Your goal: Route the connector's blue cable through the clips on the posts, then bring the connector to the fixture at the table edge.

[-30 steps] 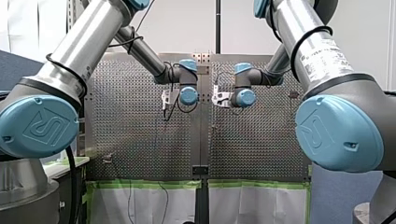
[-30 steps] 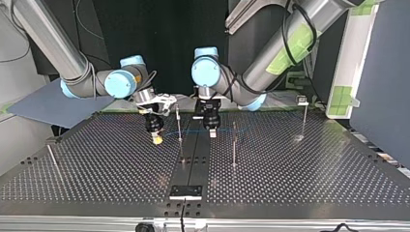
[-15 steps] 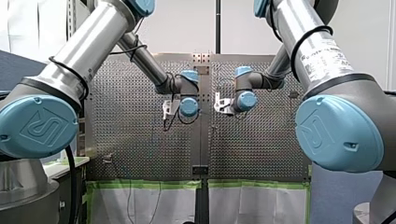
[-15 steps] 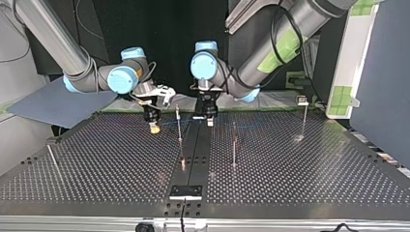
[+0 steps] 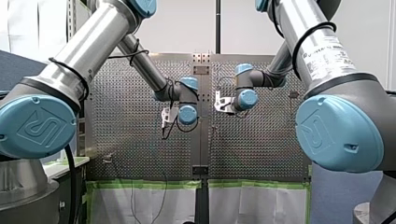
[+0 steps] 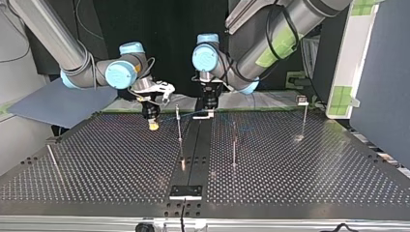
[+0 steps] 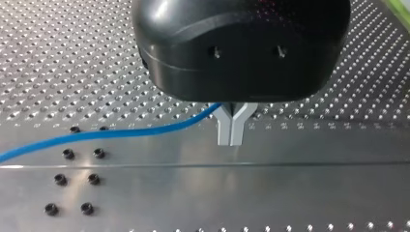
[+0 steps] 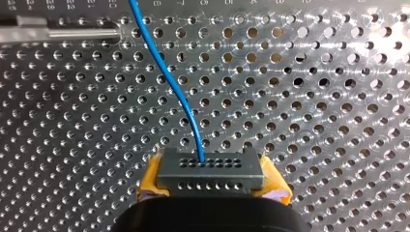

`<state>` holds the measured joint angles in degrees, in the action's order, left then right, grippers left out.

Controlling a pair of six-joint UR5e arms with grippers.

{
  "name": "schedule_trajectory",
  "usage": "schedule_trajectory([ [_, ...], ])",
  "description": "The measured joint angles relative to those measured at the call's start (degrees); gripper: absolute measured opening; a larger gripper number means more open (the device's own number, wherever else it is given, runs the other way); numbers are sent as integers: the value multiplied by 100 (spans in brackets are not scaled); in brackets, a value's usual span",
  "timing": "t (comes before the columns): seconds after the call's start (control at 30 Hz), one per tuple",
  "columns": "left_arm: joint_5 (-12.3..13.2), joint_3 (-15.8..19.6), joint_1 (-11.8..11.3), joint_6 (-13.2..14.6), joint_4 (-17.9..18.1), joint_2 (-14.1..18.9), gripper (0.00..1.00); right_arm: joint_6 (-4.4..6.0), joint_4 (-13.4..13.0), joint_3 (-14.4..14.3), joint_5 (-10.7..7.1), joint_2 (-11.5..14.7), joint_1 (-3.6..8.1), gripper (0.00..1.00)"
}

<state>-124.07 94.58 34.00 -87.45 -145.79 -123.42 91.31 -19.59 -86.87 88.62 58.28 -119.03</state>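
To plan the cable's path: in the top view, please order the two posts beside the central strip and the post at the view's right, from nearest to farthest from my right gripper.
From my right gripper, holding the connector:
1. Left-hand post, on the gripper's side of the central strip.
2. Right-hand post, across the strip.
3. Clip-topped post, at the view's far right.

My left arm's black gripper [image 7: 230,139] pinches the thin blue cable [image 7: 121,134] between closed metal fingers [image 7: 223,131] above the perforated metal table [image 7: 72,63].
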Motion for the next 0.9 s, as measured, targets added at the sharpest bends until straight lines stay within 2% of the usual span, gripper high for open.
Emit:
schedule_trajectory([
  [0.33,7,48,230,9,26,1,0,14,-343,-453,82,343,-2,2],
  [0.53,2,63,331,34,18,0,0,20,-549,-713,142,372,16,2],
  [0.9,-24,191,375,78,11,0,0,63,-949,-1268,157,375,66,2],
])
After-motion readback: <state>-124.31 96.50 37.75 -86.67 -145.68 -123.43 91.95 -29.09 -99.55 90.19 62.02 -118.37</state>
